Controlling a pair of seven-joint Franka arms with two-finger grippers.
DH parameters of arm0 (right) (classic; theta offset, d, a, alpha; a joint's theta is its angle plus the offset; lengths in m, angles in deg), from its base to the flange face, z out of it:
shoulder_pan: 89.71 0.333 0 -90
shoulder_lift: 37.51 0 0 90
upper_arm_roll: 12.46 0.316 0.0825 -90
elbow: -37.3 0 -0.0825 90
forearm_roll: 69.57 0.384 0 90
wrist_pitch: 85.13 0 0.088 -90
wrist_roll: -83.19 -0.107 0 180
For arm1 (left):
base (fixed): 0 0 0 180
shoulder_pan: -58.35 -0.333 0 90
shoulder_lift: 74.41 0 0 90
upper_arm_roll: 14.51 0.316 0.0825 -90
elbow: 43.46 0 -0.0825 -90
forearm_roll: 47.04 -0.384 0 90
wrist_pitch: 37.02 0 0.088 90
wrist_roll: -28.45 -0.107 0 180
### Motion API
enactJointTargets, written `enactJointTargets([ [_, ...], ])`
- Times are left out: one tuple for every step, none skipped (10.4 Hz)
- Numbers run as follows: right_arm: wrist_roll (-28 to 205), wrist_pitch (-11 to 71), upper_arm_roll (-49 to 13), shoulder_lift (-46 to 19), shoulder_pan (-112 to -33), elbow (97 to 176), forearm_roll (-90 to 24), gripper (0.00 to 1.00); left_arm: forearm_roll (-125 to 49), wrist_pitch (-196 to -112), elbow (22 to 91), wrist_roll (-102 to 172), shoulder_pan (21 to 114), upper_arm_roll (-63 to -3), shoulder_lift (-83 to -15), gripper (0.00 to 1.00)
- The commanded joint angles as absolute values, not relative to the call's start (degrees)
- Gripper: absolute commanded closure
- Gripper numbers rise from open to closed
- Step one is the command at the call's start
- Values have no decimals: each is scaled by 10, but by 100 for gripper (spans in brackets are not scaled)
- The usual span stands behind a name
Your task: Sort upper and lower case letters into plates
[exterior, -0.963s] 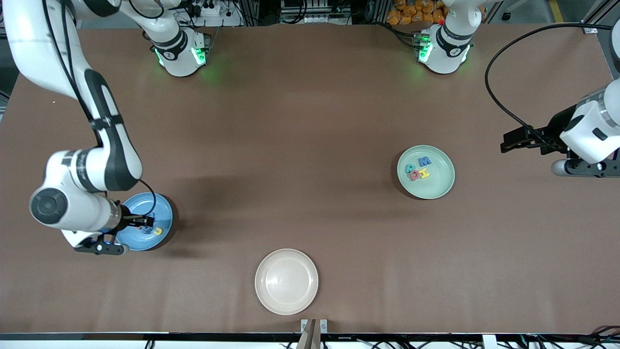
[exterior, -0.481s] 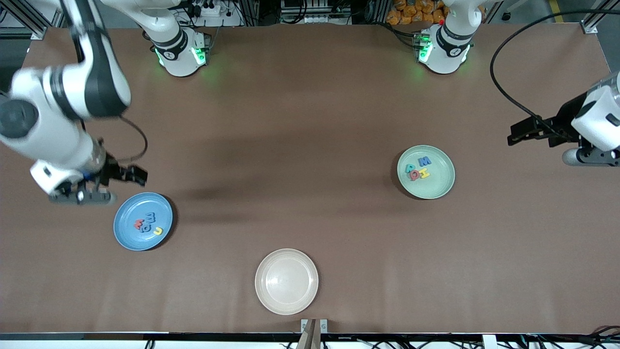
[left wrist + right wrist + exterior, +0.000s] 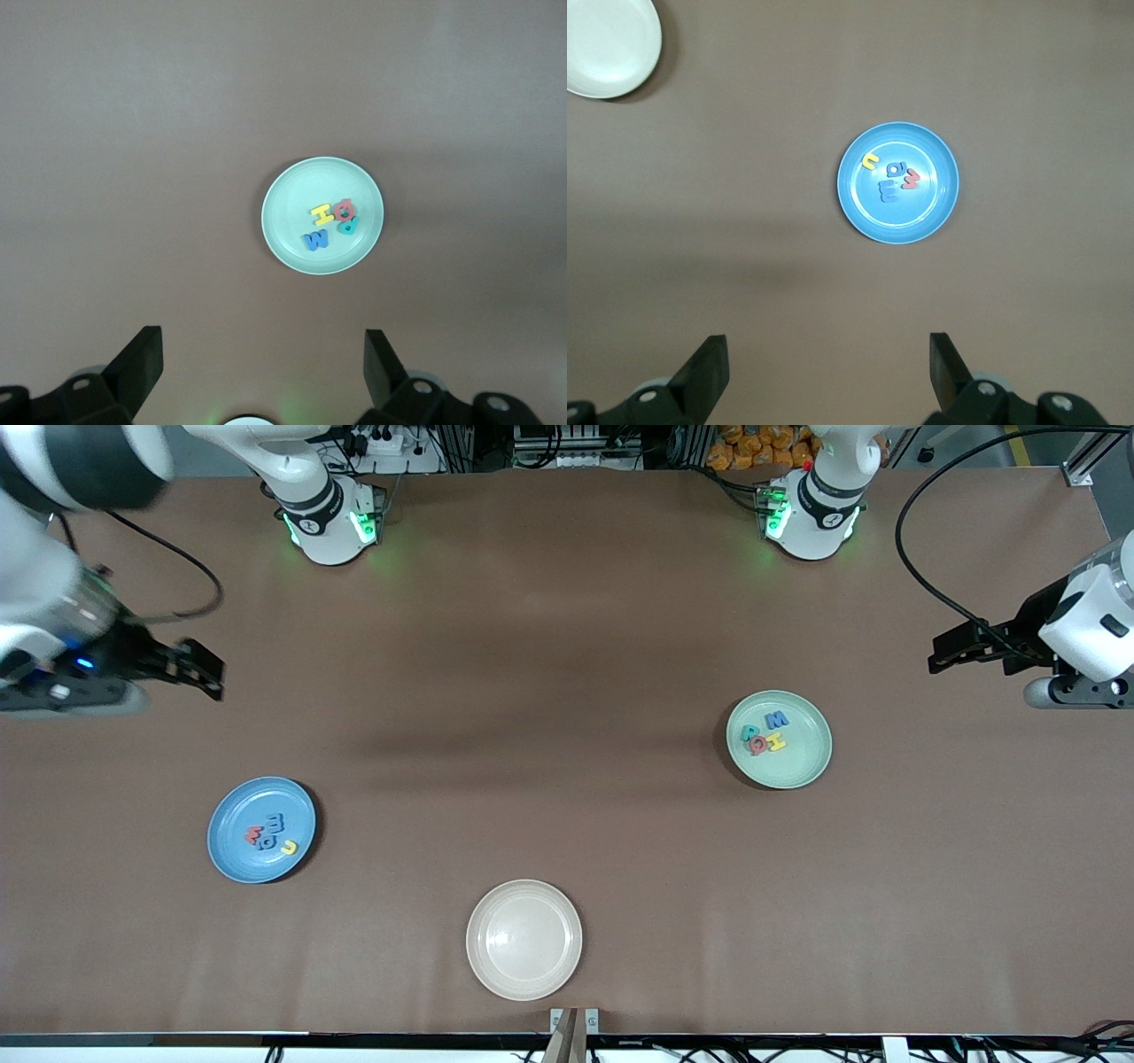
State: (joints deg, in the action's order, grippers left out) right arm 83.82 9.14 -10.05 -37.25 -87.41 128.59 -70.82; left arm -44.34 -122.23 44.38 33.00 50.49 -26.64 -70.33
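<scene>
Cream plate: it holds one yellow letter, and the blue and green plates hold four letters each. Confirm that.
Not quite. The cream plate holds nothing, as the front view shows. The rest stands: the blue plate and the green plate hold four letters each.

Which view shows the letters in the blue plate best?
The right wrist view: it looks straight down on the blue plate, with its four letters apart enough to tell. The front view shows them smaller and bunched. The left wrist view shows only the green plate.
</scene>
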Motion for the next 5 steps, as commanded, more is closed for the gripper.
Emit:
enactJointTargets([
  [860,21,-108,-363,-881,1206,-694,0,-424,-1224,472,320,536,-229,-731,0],
  [861,18,-109,-364,-884,1204,-694,0,-424,-1224,473,320,536,-229,-731,0],
  [860,18,-108,-365,-884,1204,-696,0,-423,-1224,472,320,536,-228,-731,0],
  [860,17,-107,-365,-884,1204,-695,0,-424,-1224,472,320,538,-228,-730,0],
  [860,14,-106,-365,-883,1204,-695,0,-424,-1224,471,321,538,-228,-730,0],
])
